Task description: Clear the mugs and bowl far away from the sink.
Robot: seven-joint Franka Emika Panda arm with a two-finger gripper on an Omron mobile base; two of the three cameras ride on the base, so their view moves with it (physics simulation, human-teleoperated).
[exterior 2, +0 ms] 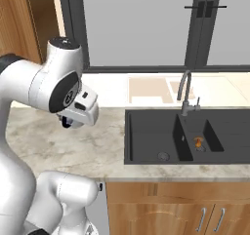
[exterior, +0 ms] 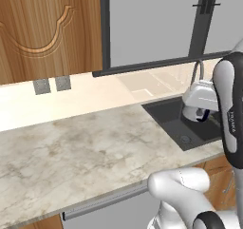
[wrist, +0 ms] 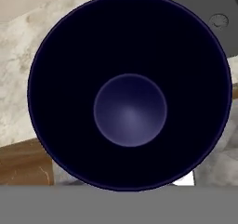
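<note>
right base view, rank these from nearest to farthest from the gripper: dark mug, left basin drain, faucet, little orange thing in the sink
1. dark mug: at the gripper itself, over the counter left of the sink.
2. left basin drain: in the near basin, to the right.
3. faucet and orange thing: both farther right, at the back rim and in the right basin; too close to call.

The arm (exterior 2: 29,88) is showing glossy white, rounded shells, swelling into bulbous links. A dark grey ring is capping the round joint (exterior 2: 63,93) in the right base view. In the left base view a long dark grey band (exterior: 231,114) is running down one link, carrying small lettering too fine to read. The white wrist housing (exterior: 201,100) is looking blocky.
</note>
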